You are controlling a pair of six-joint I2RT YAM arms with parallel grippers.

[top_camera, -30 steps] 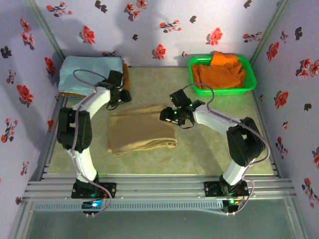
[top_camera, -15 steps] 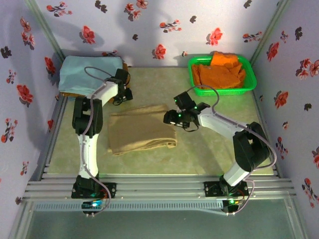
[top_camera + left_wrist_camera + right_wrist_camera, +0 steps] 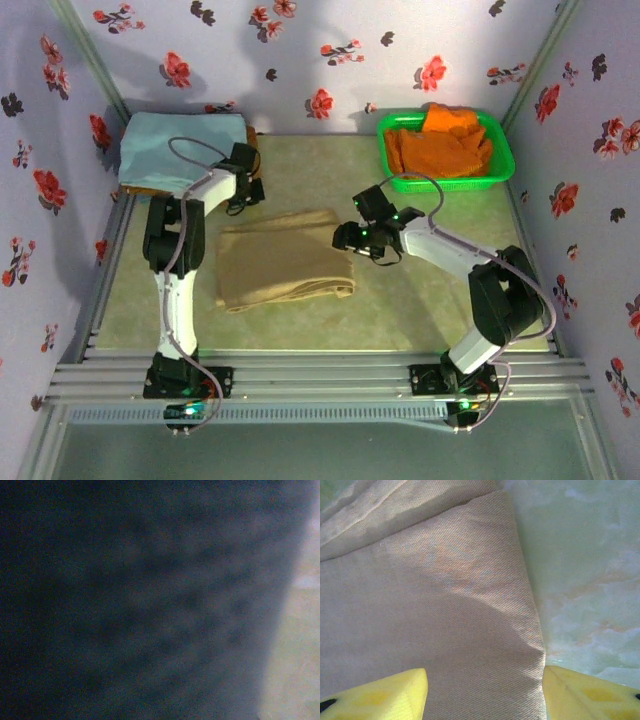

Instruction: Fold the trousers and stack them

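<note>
Lying on floral-walled green table: trousers; right jaws agape, empty; left jaws unclear.

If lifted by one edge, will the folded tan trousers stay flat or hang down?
The folded tan cloth trousers would probably droop and unfold: soft loose layers show. Pushed, they likely bunch rather than roll, lying flat.

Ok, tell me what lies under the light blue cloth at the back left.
A strip of brown fabric peeks out at the right and near edges of the light blue cloth; the rest is covered.
</note>
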